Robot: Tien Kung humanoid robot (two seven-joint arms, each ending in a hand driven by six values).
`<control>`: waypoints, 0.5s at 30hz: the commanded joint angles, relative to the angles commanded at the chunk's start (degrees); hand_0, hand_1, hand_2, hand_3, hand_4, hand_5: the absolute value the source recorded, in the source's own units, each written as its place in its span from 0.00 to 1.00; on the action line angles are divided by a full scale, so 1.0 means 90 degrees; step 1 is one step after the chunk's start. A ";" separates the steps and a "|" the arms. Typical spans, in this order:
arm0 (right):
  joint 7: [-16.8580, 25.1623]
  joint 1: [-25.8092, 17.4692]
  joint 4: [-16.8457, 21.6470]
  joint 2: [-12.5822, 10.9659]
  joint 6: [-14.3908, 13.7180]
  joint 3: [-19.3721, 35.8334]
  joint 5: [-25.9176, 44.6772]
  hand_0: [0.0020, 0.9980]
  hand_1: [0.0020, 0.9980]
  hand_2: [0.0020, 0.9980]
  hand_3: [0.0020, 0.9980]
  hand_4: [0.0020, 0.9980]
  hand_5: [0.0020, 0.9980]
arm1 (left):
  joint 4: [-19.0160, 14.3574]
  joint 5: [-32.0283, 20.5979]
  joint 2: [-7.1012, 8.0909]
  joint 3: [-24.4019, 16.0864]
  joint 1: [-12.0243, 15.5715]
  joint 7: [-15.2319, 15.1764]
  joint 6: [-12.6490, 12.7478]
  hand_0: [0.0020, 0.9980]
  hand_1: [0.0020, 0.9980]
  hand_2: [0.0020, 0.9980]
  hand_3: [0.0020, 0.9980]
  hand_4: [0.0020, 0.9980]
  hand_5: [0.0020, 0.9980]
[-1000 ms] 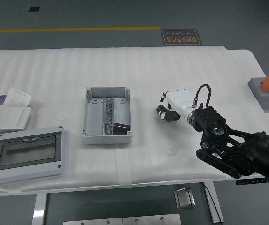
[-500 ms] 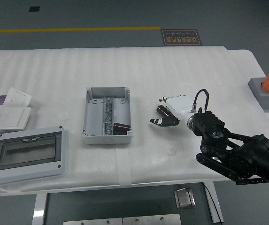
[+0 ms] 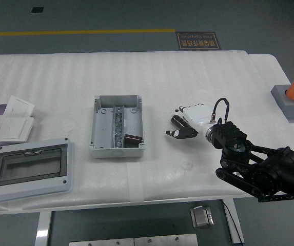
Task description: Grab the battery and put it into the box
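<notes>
White foam covers the tabletop (image 3: 213,77) in my one head view. I have the right hand (image 3: 188,123) lying low on it, at three o'clock from the open grey box (image 3: 117,126), well apart. Its fingers (image 3: 180,134) stand open around a dark cylinder I take to be the battery (image 3: 178,120), which sits at the hand's nine o'clock side, between fingertips and palm; I judge this not yet a grasp. Another dark cylinder (image 3: 133,139) already lies inside the box, at its five o'clock corner.
</notes>
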 joint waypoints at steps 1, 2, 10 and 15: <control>-0.0002 0.0002 0.0001 -0.0006 -0.0009 -0.0005 -0.0009 0.80 0.69 0.64 0.77 0.79 0.71 | -0.0002 0.0004 0.0001 -0.0003 -0.0002 -0.0001 -0.0001 0.63 0.66 0.53 0.59 0.51 0.41; -0.0001 0.0003 0.0000 -0.0009 -0.0019 -0.0011 -0.0014 0.80 0.69 0.64 0.77 0.79 0.71 | -0.0003 0.0006 0.0002 -0.0005 -0.0003 -0.0002 -0.0001 0.63 0.66 0.53 0.59 0.51 0.41; 0.0011 -0.0009 -0.0049 0.0020 -0.0090 -0.0080 -0.0018 0.76 0.64 0.53 0.70 0.59 0.52 | -0.0009 0.0022 0.0003 -0.0017 -0.0013 -0.0008 0.0002 0.63 0.66 0.53 0.59 0.51 0.42; 0.0012 -0.0017 -0.0078 0.0044 -0.0095 -0.0105 0.0013 0.69 0.60 0.47 0.69 0.52 0.45 | -0.0025 0.0074 0.0004 -0.0056 -0.0018 -0.0016 0.0011 0.63 0.66 0.53 0.59 0.51 0.42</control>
